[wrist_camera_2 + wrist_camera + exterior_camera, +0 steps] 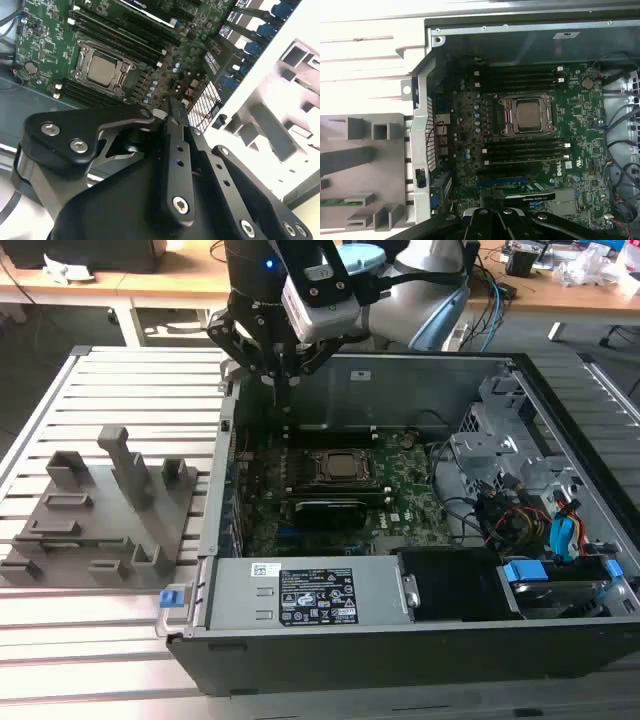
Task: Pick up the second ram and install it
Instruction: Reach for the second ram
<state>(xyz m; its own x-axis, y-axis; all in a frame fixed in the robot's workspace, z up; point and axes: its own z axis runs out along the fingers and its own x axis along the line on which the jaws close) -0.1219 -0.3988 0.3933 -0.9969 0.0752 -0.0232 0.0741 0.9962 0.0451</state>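
Gripper (285, 398), black metal, in exterior view hangs over open grey computer case (420, 390) wall on that view's left, fingers narrow, empty. Second wrist view: fingers (175, 130) nearly touching above green motherboard (45, 45). First wrist view: long flat green ram stick (331, 202) lies in grey plastic holder (385, 165) beside case.

Soft, even light in the exterior view leaves the computer case (400, 390) interior shadowed; in the first wrist view, the slatted table (365, 60) burns out white.
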